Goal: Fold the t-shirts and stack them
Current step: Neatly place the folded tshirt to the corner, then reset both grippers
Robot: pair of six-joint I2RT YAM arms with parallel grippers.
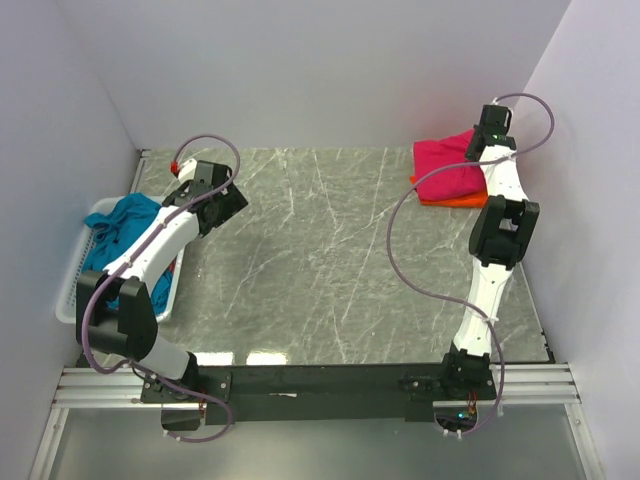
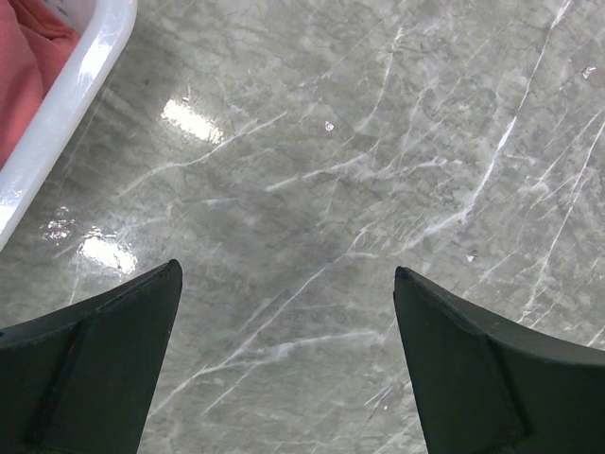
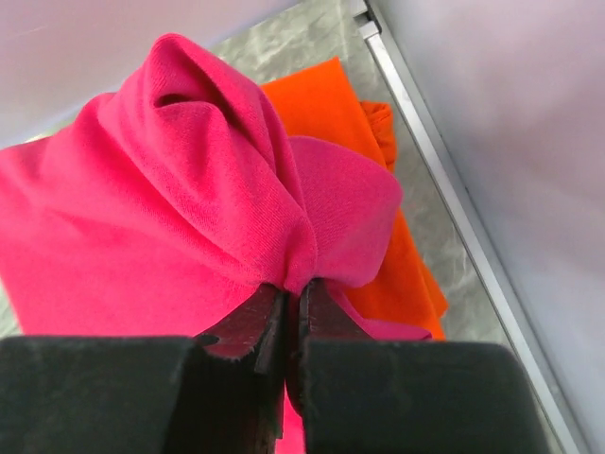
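The magenta-pink t-shirt [image 1: 447, 168] lies folded on the bright orange t-shirt [image 1: 461, 201] at the far right of the table. My right gripper [image 1: 487, 140] is shut on a bunched fold of the pink shirt [image 3: 189, 189], with the orange shirt [image 3: 333, 104] under it. The teal-blue t-shirt [image 1: 124, 232] lies crumpled in the white basket [image 1: 92, 214] at the left. My left gripper [image 1: 222, 208] is open and empty over bare table beside the basket; its fingers [image 2: 85, 369] stand wide apart in the left wrist view.
The basket rim [image 2: 66, 104] sits just left of my left gripper, with reddish cloth inside it in the left wrist view. A metal rail [image 3: 444, 180] and the white wall run close along the right side of the right-hand stack. Grey marble table [image 1: 330, 260] spans the middle.
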